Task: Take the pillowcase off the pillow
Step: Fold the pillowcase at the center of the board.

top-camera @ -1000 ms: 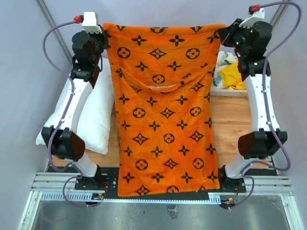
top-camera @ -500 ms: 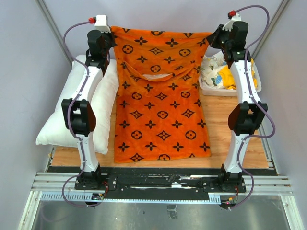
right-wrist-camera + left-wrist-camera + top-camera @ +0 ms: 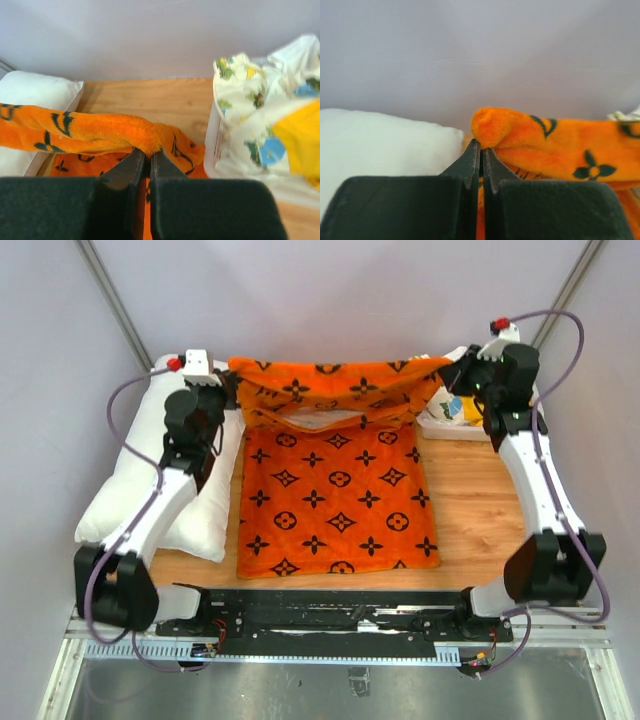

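Note:
The orange pillowcase [image 3: 335, 485] with black motifs lies with only its near part on the table, its far part held up high and folded over. My left gripper [image 3: 229, 390] is shut on its far left corner [image 3: 492, 127]. My right gripper [image 3: 446, 370] is shut on its far right corner [image 3: 142, 137]. The white pillow [image 3: 205, 485] lies bare on the table to the left of the pillowcase, under my left arm; it also shows in the left wrist view [image 3: 380, 142] and the right wrist view [image 3: 35, 87].
A white bin [image 3: 450, 425] at the far right holds a white floral-print cloth [image 3: 250, 100] and a yellow cloth [image 3: 300, 140]. Bare wood table [image 3: 490, 510] lies right of the pillowcase. Grey walls enclose the table.
Both grippers have come down and toward the near side with the pillowcase's far corners. The hanging part of the pillowcase is now lower over the table, its top edge folding over.

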`<state>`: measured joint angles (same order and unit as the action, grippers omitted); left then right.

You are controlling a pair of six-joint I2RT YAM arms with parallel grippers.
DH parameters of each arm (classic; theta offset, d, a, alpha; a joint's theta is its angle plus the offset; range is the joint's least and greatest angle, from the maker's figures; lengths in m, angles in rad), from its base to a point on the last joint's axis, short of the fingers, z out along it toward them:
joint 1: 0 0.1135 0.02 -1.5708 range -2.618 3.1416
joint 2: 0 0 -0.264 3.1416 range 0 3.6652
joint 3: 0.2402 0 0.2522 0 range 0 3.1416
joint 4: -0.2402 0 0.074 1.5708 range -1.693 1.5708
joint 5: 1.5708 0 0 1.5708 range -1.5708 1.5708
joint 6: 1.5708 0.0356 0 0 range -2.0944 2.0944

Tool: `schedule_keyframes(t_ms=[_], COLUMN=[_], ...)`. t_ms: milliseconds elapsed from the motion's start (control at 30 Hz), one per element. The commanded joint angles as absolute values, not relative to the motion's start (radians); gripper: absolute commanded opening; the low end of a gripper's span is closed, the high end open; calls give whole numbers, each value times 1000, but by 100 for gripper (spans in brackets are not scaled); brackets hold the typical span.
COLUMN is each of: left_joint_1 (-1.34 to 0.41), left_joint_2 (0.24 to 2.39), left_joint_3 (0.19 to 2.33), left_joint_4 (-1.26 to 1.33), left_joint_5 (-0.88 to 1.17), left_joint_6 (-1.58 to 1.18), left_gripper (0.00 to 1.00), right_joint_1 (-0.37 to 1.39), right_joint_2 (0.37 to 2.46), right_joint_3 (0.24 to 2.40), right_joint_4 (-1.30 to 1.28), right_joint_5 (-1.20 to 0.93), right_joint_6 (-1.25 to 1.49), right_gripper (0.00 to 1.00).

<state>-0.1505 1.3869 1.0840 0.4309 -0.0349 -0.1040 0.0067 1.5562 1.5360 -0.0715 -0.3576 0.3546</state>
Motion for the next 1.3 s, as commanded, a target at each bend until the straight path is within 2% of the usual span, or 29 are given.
schedule_keyframes(t_ms=[0,67,233,433,600,700,933,1267], left_joint_1=[-237,-247,-248,-248,-248,-249,-249,-249], left_joint_2=[1175,1098,914,716,579,533,605,670], left_joint_3=[902,824,633,454,329,350,598,589], left_joint_4=[478,431,228,-37,-91,-128,-393,-641], left_joint_5=[-176,-248,-340,-299,-190,-168,-171,-87], left_joint_6=[-84,-162,-501,-732,-855,-853,-789,-860], left_gripper=[0,0,0,0,0,0,0,0], right_joint_1=[-3,-3,-3,-30,-83,-90,-91,-90], right_joint_2=[1326,1238,1087,979,916,910,938,845], right_joint_3=[1254,1132,888,728,687,731,900,806], right_joint_4=[57,58,31,-198,-320,-346,-445,-625], right_joint_5=[-285,-239,-324,-333,-367,-373,-411,-356], right_joint_6=[470,565,671,634,617,607,573,507], right_gripper=[1,1,1,1,1,1,1,1])
